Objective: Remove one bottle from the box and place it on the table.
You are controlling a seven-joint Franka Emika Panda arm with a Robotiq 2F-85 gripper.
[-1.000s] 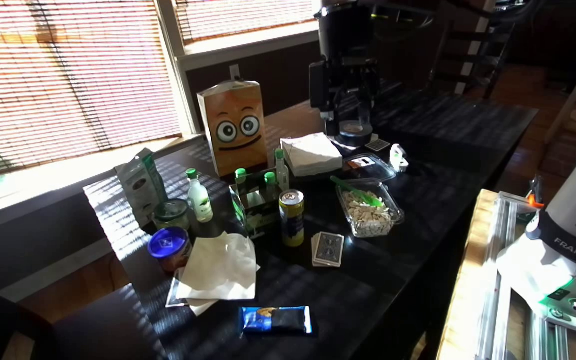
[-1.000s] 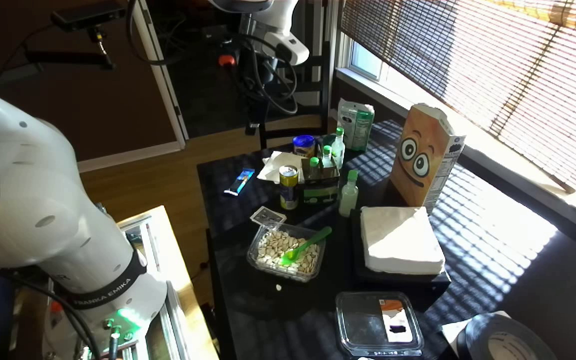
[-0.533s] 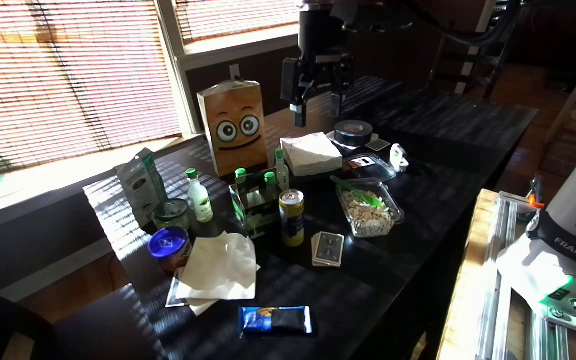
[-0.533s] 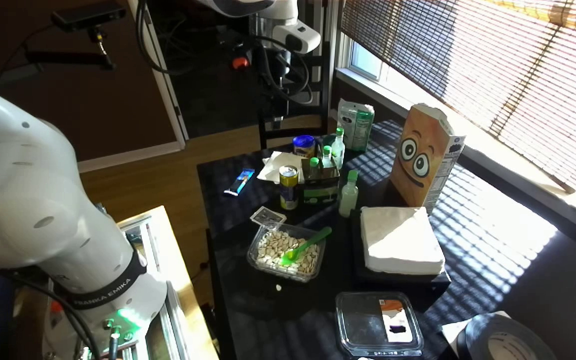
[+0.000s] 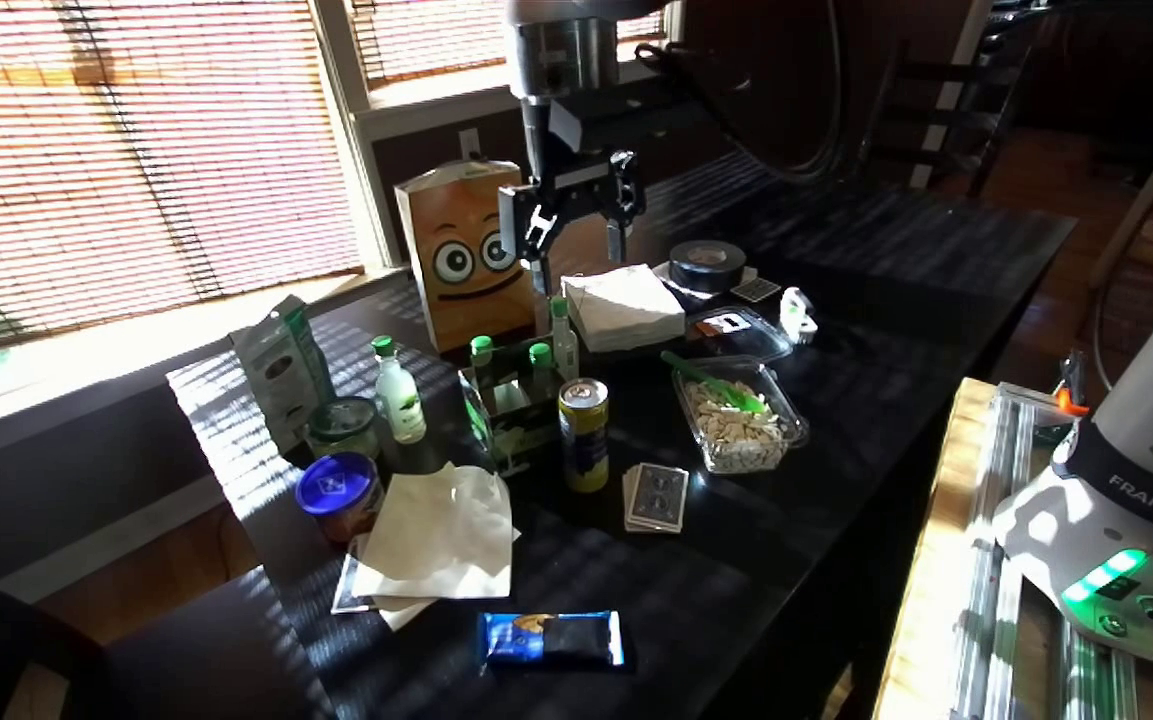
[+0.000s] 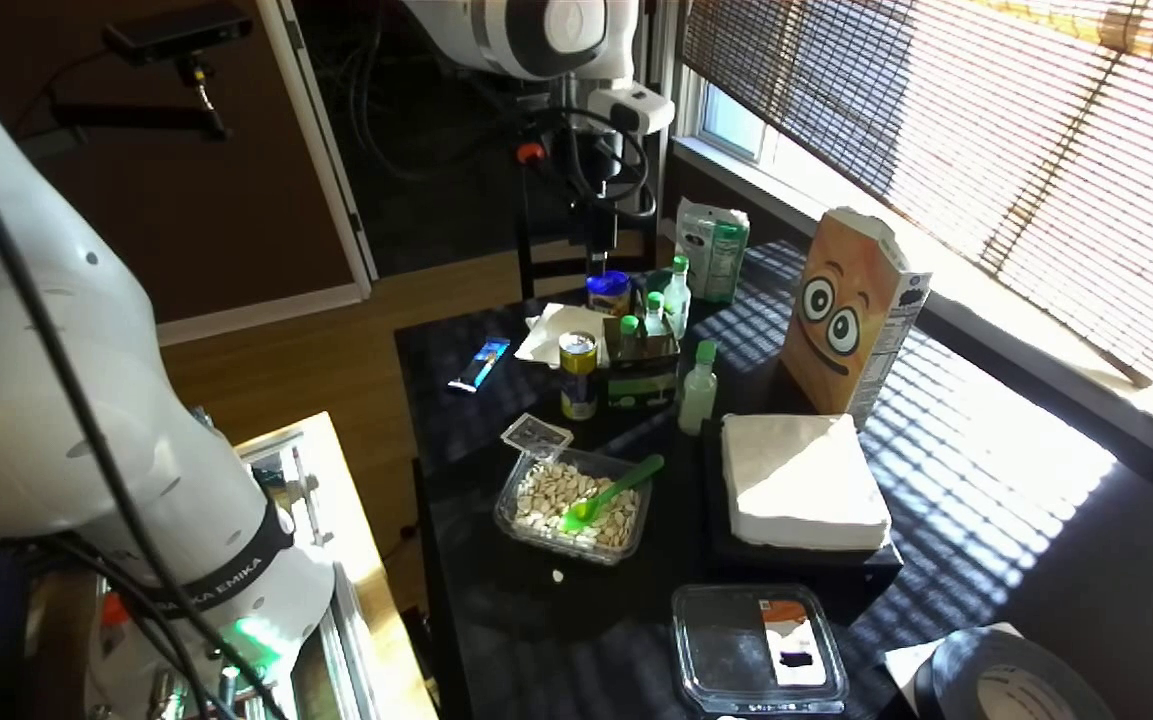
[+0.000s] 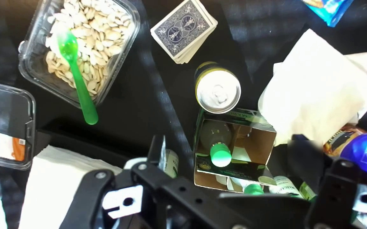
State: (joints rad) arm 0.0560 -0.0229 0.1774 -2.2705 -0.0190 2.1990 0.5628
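The low dark box (image 5: 528, 447) stands on the dark table (image 5: 716, 570) and shows in both exterior views (image 6: 642, 388). Two green-capped bottles stand inside: one (image 7: 220, 156) in a near compartment, another (image 7: 253, 189) across the divider, partly hidden. One compartment beside the first bottle holds no bottle. Two pale-green bottles with whitish labels stand outside the box, one (image 5: 399, 400) at one side and one (image 6: 698, 395) at the other. My gripper (image 5: 579, 262) is open and empty, above and behind the box; in the wrist view (image 7: 229, 143) its fingers stand wide on either side of the box.
A yellow can (image 5: 584, 440) stands close against the box. The cartoon-eyed carton (image 5: 466, 260), white napkins (image 5: 624, 308), seed tray (image 5: 741, 420), cards (image 5: 658, 498), blue-lidded jar (image 5: 338, 490) and paper (image 5: 441, 535) are around it.
My arm has moved across the table toward the box, leftward in an exterior view and rightward and lower in an exterior view. The gripper stays open. The objects on the table have not moved.
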